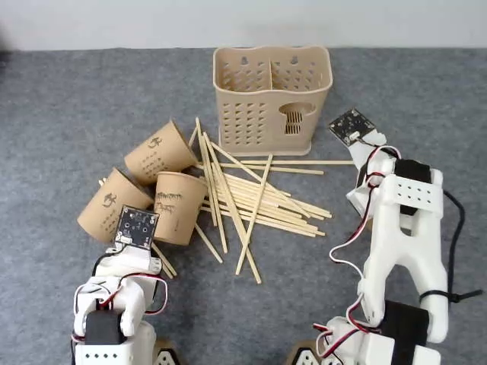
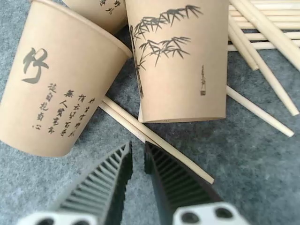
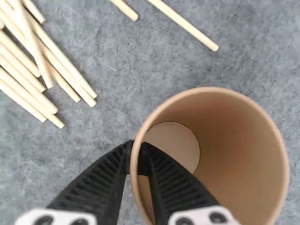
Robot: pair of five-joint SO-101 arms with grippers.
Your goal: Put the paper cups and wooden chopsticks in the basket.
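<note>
From above, the basket (image 1: 272, 99) stands upright at the top centre of the frame on the grey mat (image 1: 68, 99). Three paper cups (image 1: 160, 153) lie on their sides at centre left, and the wooden chopsticks (image 1: 255, 196) are strewn in a loose fan through the middle, just in front of the basket. The left arm (image 1: 114, 319) sits at the lower left, its wrist just below the cups, and the right arm (image 1: 403, 236) fills the right side. In the left wrist view, the left gripper (image 2: 137, 149) hangs over the mat with its jaws drawn nearly together, only a slit between them and nothing in it. Two cups lie just beyond its tips, and two chopsticks run under them. In the right wrist view, the right gripper (image 3: 137, 151) pinches the rim of an upright paper cup (image 3: 229, 140), one finger inside and one outside, with chopsticks lying on the mat nearby.
</note>
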